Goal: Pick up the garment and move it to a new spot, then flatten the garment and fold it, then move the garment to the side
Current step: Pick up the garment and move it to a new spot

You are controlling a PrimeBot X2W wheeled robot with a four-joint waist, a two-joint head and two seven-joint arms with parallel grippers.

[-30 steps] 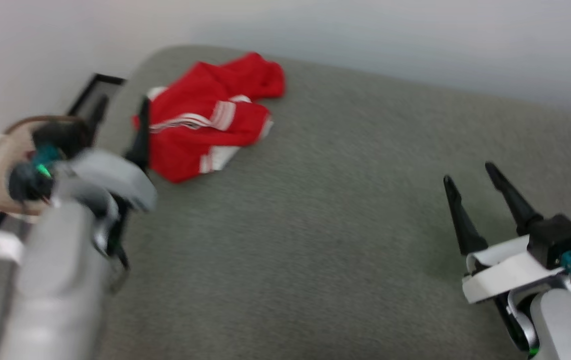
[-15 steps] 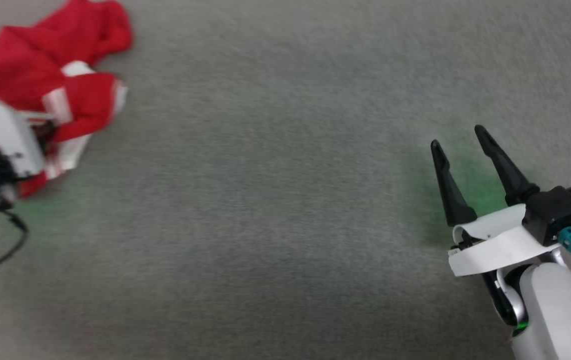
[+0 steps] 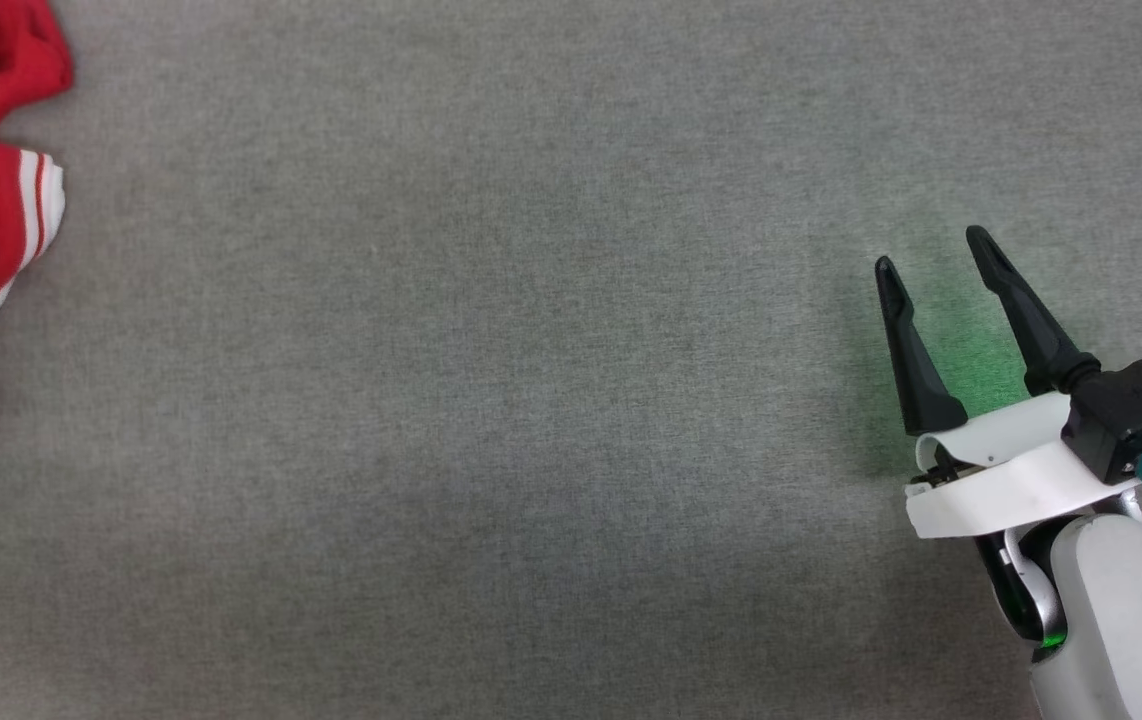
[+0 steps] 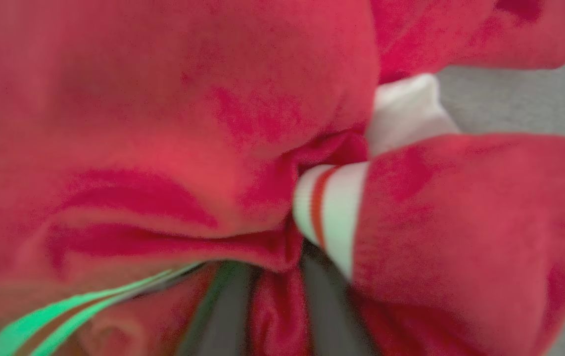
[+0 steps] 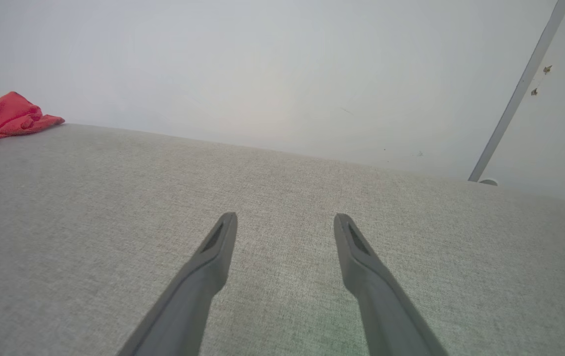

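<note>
Left wrist view: left jaws clamp garment (image 4: 164,123) fold; right wrist view: right jaws apart above grey surface (image 3: 531,400).

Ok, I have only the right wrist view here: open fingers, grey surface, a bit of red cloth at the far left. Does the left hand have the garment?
Observer: It seems so. In the left wrist view the fingers of the left hand look pinched on a red fold of the garment.
Operator: Good. Is the cloth spread flat on the surface?
Observer: No. The head view shows it bunched up at the left edge, with a white striped cuff curled at its side.
</note>
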